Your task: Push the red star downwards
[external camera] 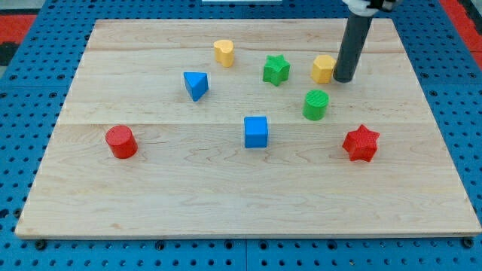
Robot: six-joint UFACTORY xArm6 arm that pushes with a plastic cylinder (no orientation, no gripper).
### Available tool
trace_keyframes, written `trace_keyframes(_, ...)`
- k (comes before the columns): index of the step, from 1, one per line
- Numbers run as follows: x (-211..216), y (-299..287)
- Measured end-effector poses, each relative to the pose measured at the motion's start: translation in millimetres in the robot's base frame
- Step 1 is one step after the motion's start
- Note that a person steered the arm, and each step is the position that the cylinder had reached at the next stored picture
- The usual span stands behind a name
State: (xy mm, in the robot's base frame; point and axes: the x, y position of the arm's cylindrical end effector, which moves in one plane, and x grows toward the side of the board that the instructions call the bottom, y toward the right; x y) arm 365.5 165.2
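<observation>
The red star (361,143) lies on the wooden board (226,203) at the view's right, a little below the middle. My tip (344,78) is at the view's upper right, touching or just right of the yellow hexagonal block (324,68). The tip is above the red star and slightly to its left, well apart from it. The green cylinder (316,105) sits between the tip and the red star, to the left of both.
A green star (276,69) and a yellow heart-shaped block (224,53) lie along the view's top. A blue triangular block (196,85) is at upper left of centre, a blue cube (256,132) at the centre, a red cylinder (120,141) at the left.
</observation>
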Motion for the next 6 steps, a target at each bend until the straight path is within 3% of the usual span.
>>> trace_keyframes(2,87.9,-5.6)
trace_keyframes(3,94.5,-7.6)
trace_keyframes(4,152.0,6.5)
trace_keyframes(5,112.7,5.3)
trace_keyframes(6,112.9,-23.4)
